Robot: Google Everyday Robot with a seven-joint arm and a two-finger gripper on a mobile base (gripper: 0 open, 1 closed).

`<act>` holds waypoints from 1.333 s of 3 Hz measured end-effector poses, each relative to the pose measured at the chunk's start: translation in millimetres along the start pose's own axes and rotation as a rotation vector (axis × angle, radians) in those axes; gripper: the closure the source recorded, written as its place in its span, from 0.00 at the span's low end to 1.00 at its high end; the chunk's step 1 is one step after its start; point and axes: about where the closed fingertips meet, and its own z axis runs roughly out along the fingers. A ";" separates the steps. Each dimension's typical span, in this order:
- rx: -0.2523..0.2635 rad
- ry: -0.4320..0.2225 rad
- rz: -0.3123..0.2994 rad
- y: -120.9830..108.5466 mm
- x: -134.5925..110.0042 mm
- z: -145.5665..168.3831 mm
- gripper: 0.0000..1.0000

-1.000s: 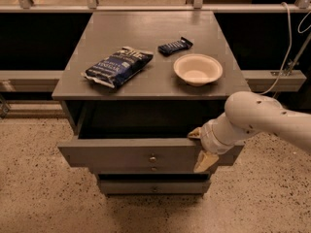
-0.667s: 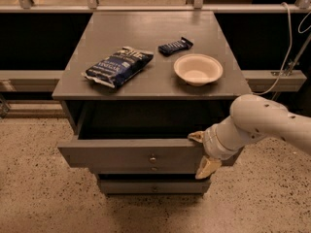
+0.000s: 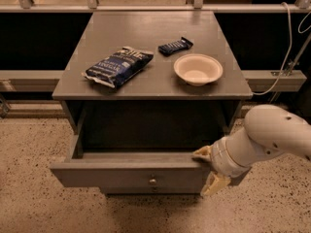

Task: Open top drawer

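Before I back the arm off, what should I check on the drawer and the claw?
1. Wide grey wooden top drawer pulled out of the grey cabinet: ok, its box stands well forward.
2. Claw position: ok, at the right end of the drawer's front panel, right of the small round metal knob.
3. Claw's hold on the panel: cannot tell.
4. Dark blue chip bag, white round bowl and dark snack bar on the cabinet top, none overhanging its edge: ok.
5. Inside of the drawer: ok, it is empty.
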 end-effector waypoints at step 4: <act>0.082 0.059 -0.057 -21.3 -20.7 -56.0 0.47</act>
